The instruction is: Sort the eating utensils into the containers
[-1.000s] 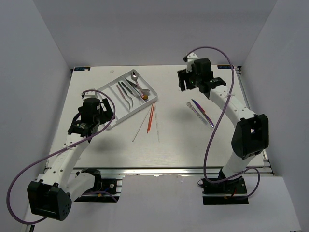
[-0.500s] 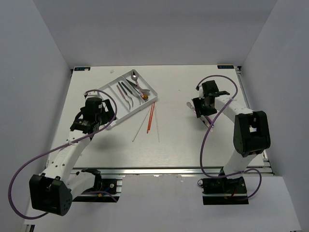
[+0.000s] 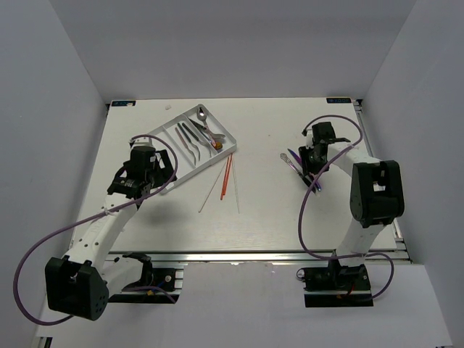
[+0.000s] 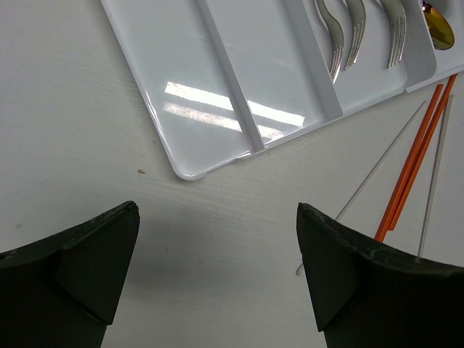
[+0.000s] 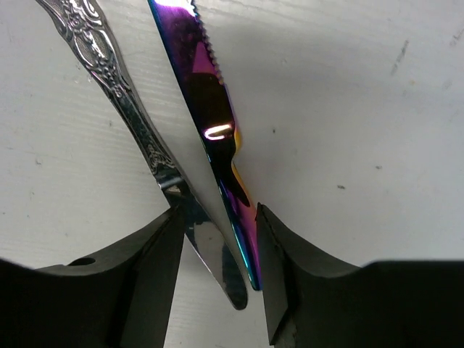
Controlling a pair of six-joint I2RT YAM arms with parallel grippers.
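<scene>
Now straddling iridescent knife (image 5: 210, 109) and silver utensil (image 5: 119, 94) with partly open right gripper (image 5: 216, 217), not yet clamping, with both long axes running diagonally from upper left to lower right.

Right wrist view: the top edge cuts off the silver patterned utensil (image 5: 123, 94) and the iridescent knife (image 5: 210, 109), and we cannot tell whether the fingers of the right gripper (image 5: 217, 217) press on them. Left wrist view: the white tray (image 4: 217, 72) and silver forks (image 4: 354, 32) run out of frame at top and right, but the orange chopsticks' upper ends are in view. From the top camera we can tell the tray's contents apart, though they are small.
</scene>
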